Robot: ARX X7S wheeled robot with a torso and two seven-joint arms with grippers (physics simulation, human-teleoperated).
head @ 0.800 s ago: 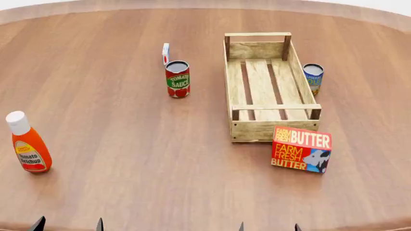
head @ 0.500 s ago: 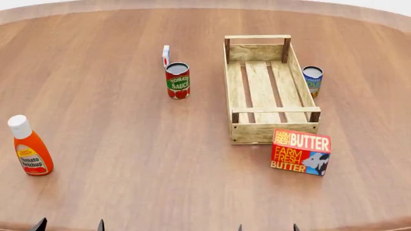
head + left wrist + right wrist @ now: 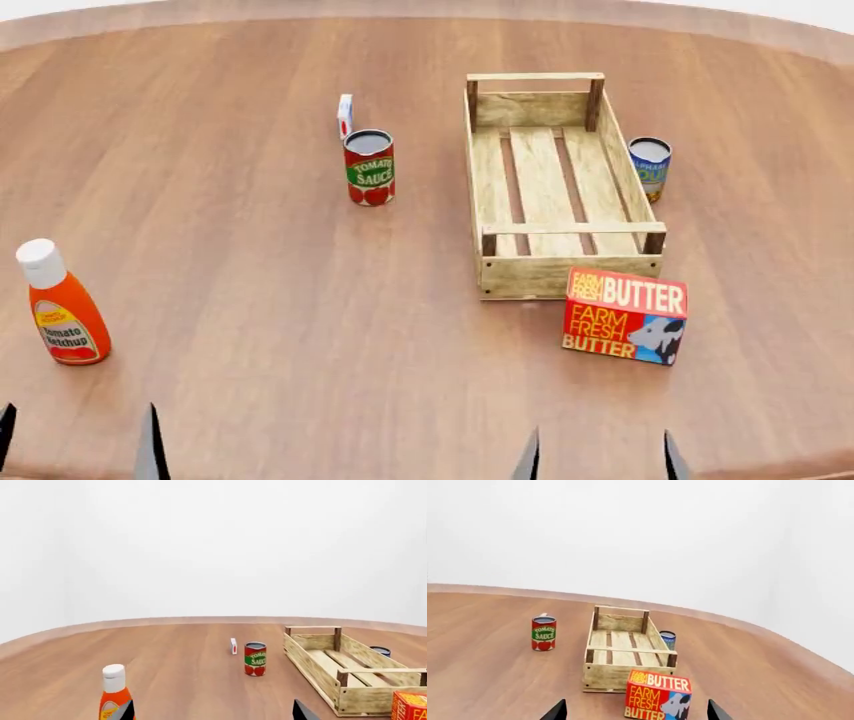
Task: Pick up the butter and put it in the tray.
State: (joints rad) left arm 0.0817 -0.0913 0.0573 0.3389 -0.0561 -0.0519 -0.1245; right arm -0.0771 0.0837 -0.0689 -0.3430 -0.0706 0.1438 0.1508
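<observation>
The butter (image 3: 625, 316), a red-orange box with "FARM FRESH BUTTER" lettering and a cow, stands on the table just in front of the near right corner of the tray (image 3: 571, 272). The tray is a long light wooden crate, and nothing lies in it. In the right wrist view the butter (image 3: 657, 695) stands ahead, between the open finger tips of my right gripper (image 3: 636, 712). Only the tips of both my grippers show at the head view's lower edge. My left gripper (image 3: 78, 442) is open near the front left edge, with nothing between its fingers (image 3: 301, 712).
A ketchup bottle (image 3: 59, 304) stands at the front left, close to my left gripper. A tomato sauce can (image 3: 370, 167) and a small white carton (image 3: 344, 113) stand left of the tray. A blue-labelled can (image 3: 649, 166) sits right of the tray.
Both grippers' finger tips have risen further into the head view's lower edge. The objects on the table have not moved since half a second ago.
</observation>
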